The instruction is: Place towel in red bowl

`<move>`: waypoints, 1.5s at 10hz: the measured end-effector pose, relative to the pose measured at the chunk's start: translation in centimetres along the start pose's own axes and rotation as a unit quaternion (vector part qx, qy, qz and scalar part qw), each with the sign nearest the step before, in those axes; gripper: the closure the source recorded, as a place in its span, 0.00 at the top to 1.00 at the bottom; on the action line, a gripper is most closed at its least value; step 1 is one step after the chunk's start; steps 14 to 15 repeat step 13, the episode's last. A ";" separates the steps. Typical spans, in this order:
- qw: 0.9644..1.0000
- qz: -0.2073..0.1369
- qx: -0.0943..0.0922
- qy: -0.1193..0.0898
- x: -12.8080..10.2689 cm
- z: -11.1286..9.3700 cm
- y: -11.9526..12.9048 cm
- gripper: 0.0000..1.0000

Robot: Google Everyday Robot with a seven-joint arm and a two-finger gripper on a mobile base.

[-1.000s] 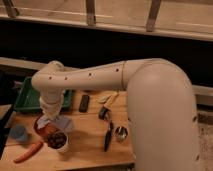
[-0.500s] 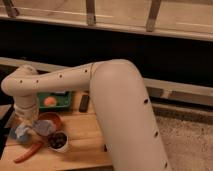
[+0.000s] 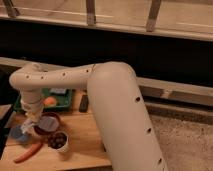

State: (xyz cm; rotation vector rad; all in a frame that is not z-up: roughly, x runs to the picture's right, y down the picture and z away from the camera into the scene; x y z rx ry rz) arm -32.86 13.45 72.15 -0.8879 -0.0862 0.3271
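The pale gripper hangs over the left rim of the red bowl [image 3: 48, 122] on the counter [image 3: 85, 142]; whether the jaws are open or grip anything I cannot tell.

So the big white arm [image 3: 117, 107] fills most of the shot, coming up from the bottom right as a fat rounded segment. It then bends and runs left as a slimmer link with a row of small dark holes along it. At the far left it hits a rounded elbow and turns straight down into the wrist. The tool [image 3: 29, 126] hangs at the end of that, pointing down, low over the left side of the bench.
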 end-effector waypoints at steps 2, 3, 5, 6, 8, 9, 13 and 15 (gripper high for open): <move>1.000 0.006 -0.006 -0.002 0.7 0.0 -0.4 0.80; 1.000 0.006 -0.010 -0.002 0.9 0.1 -0.4 0.80; 1.000 0.008 -0.013 -0.004 1.2 -0.1 -0.5 0.80; 1.000 0.009 -0.013 -0.006 1.4 -0.3 -0.7 0.80; 1.000 0.010 -0.005 -0.014 1.3 -1.3 -0.9 0.80; 1.000 0.014 0.006 -0.022 1.2 -2.7 -1.3 0.80; 0.994 0.070 0.067 -0.057 1.5 -9.3 -5.5 0.80; 0.994 0.070 0.067 -0.057 1.5 -9.3 -5.5 0.80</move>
